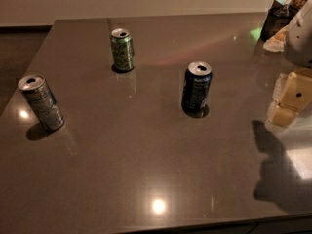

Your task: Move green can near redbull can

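Camera view, green can upright, redbull can left, end effector right, state unclear

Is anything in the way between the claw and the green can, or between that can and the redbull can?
The dark blue can stands roughly between the claw, at the right edge, and the green can. Nothing visible stands between the green can and the redbull can.

No legible text, gripper far right
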You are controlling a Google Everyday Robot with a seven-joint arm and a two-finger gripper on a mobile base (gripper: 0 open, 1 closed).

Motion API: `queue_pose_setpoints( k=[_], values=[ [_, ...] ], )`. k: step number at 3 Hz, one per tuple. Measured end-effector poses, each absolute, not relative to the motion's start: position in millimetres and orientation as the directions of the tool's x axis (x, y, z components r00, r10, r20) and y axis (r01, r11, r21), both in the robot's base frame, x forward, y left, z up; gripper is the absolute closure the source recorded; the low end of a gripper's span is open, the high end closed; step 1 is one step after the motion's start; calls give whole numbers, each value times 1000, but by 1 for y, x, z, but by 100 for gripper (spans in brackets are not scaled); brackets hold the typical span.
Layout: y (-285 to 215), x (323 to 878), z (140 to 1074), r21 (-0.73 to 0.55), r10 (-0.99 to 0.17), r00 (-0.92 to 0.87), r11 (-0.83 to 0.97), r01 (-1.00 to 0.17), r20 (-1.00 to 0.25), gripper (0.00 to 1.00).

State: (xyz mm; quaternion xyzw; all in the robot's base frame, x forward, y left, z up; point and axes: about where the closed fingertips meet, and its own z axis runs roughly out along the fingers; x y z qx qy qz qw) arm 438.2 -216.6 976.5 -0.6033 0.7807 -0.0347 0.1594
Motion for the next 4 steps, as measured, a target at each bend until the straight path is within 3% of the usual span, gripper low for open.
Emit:
queue_pose_setpoints(
  k=[2,4],
  values=[
    [-211,453,978,-214,-943,-241,290,-933,-229,0],
    [-192,553,993,-198,-854,-363,455,-868,-373,0]
  ],
)
